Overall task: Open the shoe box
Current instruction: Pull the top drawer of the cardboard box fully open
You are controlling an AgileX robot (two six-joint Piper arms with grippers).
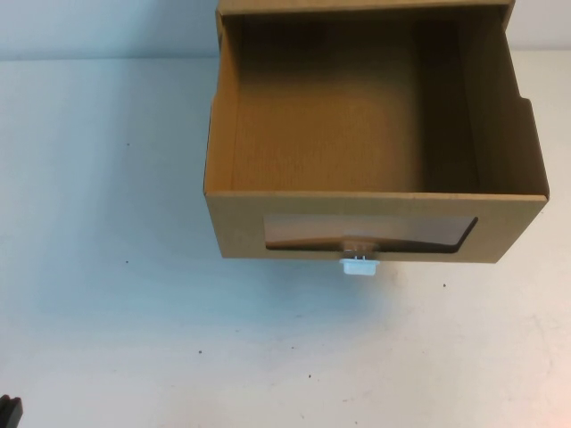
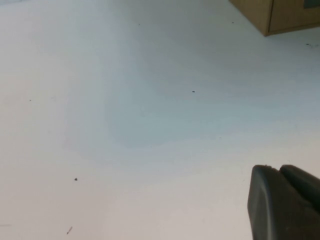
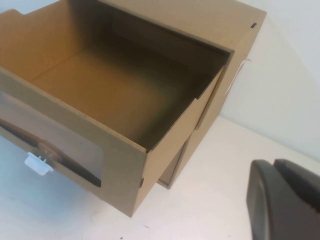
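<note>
The brown cardboard shoe box point(image 1: 375, 223) stands at the far middle of the white table. Its drawer is pulled out toward me and is empty inside. The drawer front has a clear window and a small white handle point(image 1: 359, 266). In the right wrist view the drawer point(image 3: 120, 150), its handle point(image 3: 38, 163) and the outer shell point(image 3: 200, 20) show from the side. My right gripper point(image 3: 272, 162) hovers off to the box's right, shut, holding nothing. My left gripper point(image 2: 276, 168) is shut and empty over bare table, far from the box corner point(image 2: 280, 15).
A black bit of the left arm point(image 1: 9, 412) shows at the near left corner of the table. The white tabletop point(image 1: 134, 267) spreads to the left of and in front of the box.
</note>
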